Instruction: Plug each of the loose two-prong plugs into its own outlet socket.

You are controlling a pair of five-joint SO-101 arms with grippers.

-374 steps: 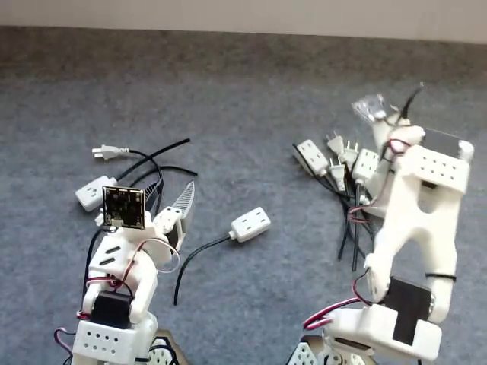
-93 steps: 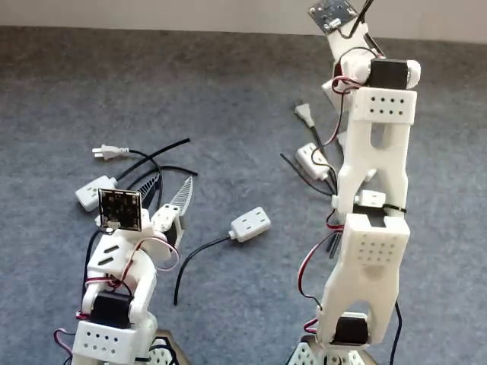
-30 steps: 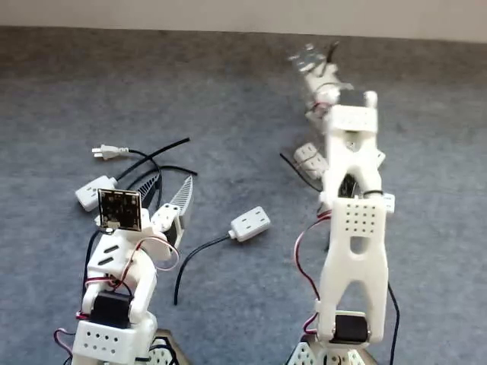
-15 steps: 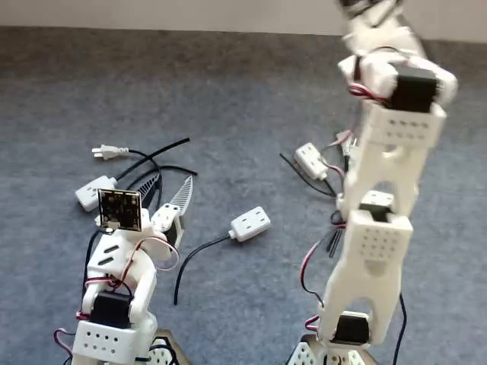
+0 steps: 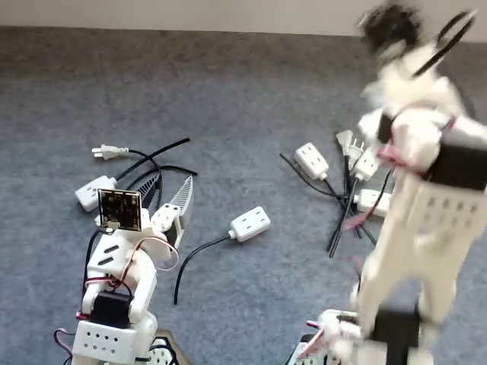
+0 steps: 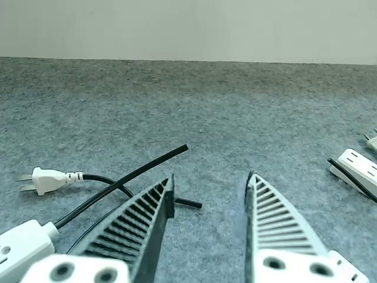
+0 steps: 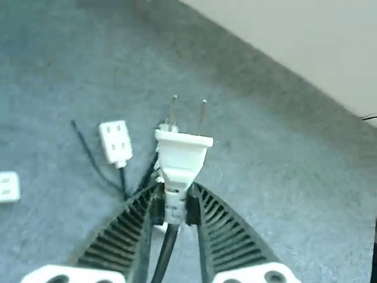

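Observation:
My right gripper (image 7: pixel 175 191) is shut on the neck of a white two-prong plug (image 7: pixel 181 150), held above the carpet with its prongs pointing away. Below it lies a white outlet socket (image 7: pixel 115 141) on a black cord. In the high view my right arm (image 5: pixel 426 190) is raised at the right, above a tangle of plugs and sockets (image 5: pixel 358 156). My left gripper (image 5: pixel 173 186) stands open and empty low over the carpet. A loose plug (image 6: pixel 50 177) and a socket (image 6: pixel 20 247) lie to one side of it. A lone socket (image 5: pixel 250 223) lies between the arms.
Black cords (image 5: pixel 156 156) loop on the grey carpet by the left arm. Another socket (image 5: pixel 310 160) and a further one (image 5: pixel 373 200) lie among cords at the right. A pale wall (image 5: pixel 228 14) borders the far edge.
My right arm has risen higher at the right, with the plug in its gripper. The cords under it have shifted. The left arm has kept still.

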